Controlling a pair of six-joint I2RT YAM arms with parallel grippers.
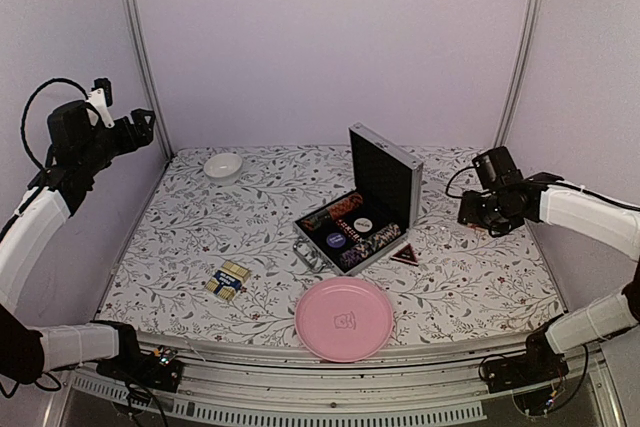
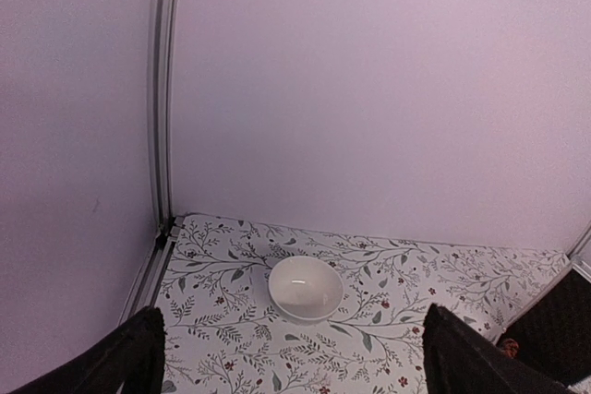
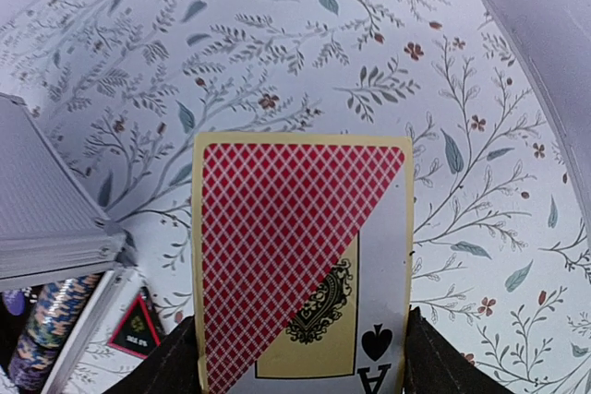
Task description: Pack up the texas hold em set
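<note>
The silver case [image 1: 385, 175] of the texas hold em set stands open at mid-table, its lid upright and rows of chips [image 1: 345, 232] in the black-lined base. A red-backed card deck [image 3: 300, 265] with an ace of spades on its box sits between the fingers of my right gripper [image 3: 300, 362], which is shut on it, hovering right of the case [image 3: 46, 219]. A blue card deck [image 1: 228, 280] lies at the front left. My left gripper [image 1: 145, 125] hangs open and empty high at the left, over the back corner.
A pink round plate [image 1: 344, 318] lies at the front edge, before the case. A small white bowl [image 1: 223, 165] sits at the back left, below the left gripper [image 2: 294, 350]. A black and red triangular piece [image 1: 405, 255] lies by the case's right corner.
</note>
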